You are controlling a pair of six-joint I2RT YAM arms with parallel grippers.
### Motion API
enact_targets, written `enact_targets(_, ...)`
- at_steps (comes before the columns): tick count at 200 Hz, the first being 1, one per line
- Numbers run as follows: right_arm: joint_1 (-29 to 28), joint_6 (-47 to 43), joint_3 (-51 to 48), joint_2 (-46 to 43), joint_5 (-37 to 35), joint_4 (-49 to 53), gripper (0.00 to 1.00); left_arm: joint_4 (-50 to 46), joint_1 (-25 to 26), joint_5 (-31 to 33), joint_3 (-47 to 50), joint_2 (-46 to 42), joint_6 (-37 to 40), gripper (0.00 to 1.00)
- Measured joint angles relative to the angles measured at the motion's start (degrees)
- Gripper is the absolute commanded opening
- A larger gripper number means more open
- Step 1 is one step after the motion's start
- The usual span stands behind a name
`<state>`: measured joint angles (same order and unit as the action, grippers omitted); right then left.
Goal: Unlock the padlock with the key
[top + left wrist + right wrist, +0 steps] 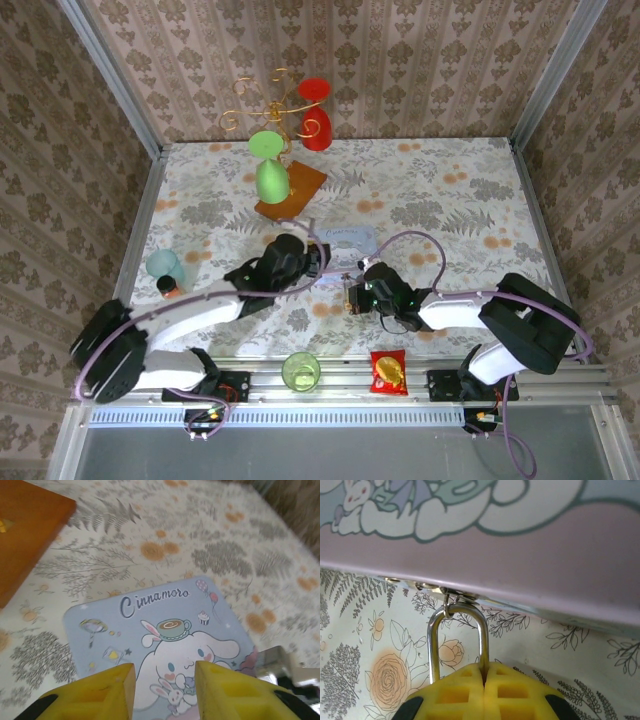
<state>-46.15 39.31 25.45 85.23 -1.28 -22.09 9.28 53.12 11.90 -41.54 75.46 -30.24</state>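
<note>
The padlock's silver shackle (457, 630) hangs from the hasp on the edge of the blue cartoon tin (520, 545). My right gripper (484, 669) is shut on the padlock, with one leg of the shackle running down between its yellow fingers; the brass body is hidden under them. From above, the right gripper (352, 293) sits at the tin's near edge with a glint of the padlock (350, 298). My left gripper (165, 672) hovers open over the tin's lid (165, 625), nothing between its fingers. The key is hidden.
A wooden base (290, 190) with a gold wire stand holding green and red glasses stands at the back. A teal cup (165, 265) is at the left. A green cup (300, 371) and a red snack packet (388, 372) lie by the near rail.
</note>
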Motion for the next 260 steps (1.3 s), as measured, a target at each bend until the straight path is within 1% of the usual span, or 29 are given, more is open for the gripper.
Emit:
enact_targets(30,-2.3,9.7,-0.1,-0.2,-4.5,0.7,0.00,-3.6,0.1,-2.8,-8.6,11.7,6.8,0.34)
enact_targets(63,-5.2,21.1,-1.1,-1.0,-10.5,0.8,0.00,-4.9,0.1,-3.6,-9.4,16.8,9.6,0.32)
enact_targets(84,-6.2,29.2,-3.1,-0.9,-13.2,-3.0,0.00,-2.6,0.1,-3.9,-8.3,16.7,10.1,0.30)
enact_targets(118,-6.9,40.4,-4.9,0.3,-16.2,-8.4,0.00,4.1,0.1,-4.1,-4.4,16.1,10.5,0.29)
enact_targets(149,-7.0,48.3,-4.7,3.0,-16.7,-12.3,0.00,8.0,0.1,-4.2,-2.4,16.0,11.0,0.28)
enact_targets(172,-7.3,54.1,-4.7,6.5,-18.5,-17.7,0.00,10.5,0.1,-4.2,-1.1,15.9,11.5,0.27)
enact_targets(193,-7.4,58.0,-5.2,8.1,-20.4,-21.2,0.00,12.1,0.0,-4.2,-0.2,15.9,12.1,0.23)
enact_targets(221,-7.1,61.2,-6.1,10.3,-21.5,-27.1,0.00,15.7,-1.0,-4.8,1.9,15.7,12.3,0.23)
enact_targets(260,-5.3,62.5,-6.6,9.6,-22.9,-27.1,0.00,17.8,-1.2,-4.5,3.3,15.3,12.7,0.22)
